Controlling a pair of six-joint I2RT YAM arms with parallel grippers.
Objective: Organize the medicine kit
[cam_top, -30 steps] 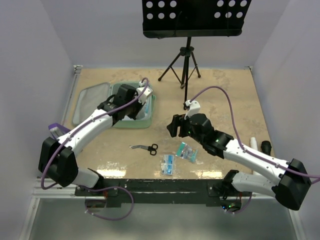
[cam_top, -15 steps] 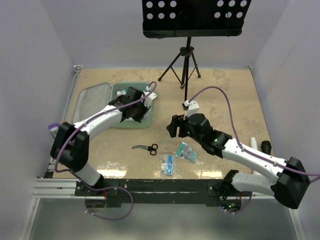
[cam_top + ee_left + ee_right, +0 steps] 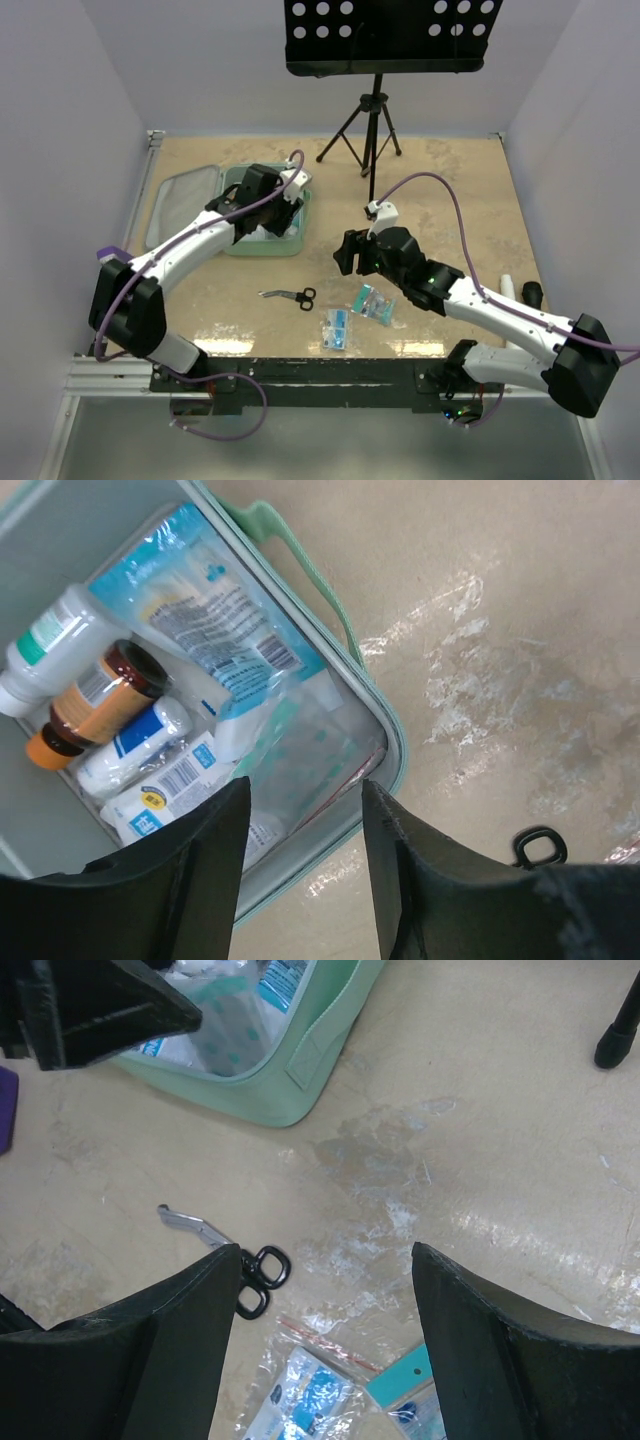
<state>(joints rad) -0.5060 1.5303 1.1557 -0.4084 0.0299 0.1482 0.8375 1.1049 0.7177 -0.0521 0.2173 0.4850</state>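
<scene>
The medicine kit (image 3: 262, 249) lies open at the back left, its lid (image 3: 180, 205) flat to the left. Inside the kit (image 3: 393, 748) I see a white bottle (image 3: 45, 645), an amber bottle (image 3: 100, 695), blue packets and a clear zip bag (image 3: 300, 750). My left gripper (image 3: 283, 205) hovers over the kit's right end. In its wrist view the left gripper (image 3: 305, 815) is open with nothing between the fingers. My right gripper (image 3: 345, 252) hangs open and empty above mid-table. Below the right gripper (image 3: 325, 1260) lie black-handled scissors (image 3: 252, 1272) and a bagged blue packet (image 3: 310, 1400).
Scissors (image 3: 292, 296) and two clear bags of blue packets (image 3: 375, 302) (image 3: 338, 327) lie on the table in front. A music stand's tripod (image 3: 370, 135) stands at the back. A purple holder (image 3: 110, 255) sits at the left edge and a white tube (image 3: 508, 287) at the right.
My left gripper dipped into the kit while shut, then opened and drew back slightly. The clear bag now lies in the kit. The right arm has not moved.
</scene>
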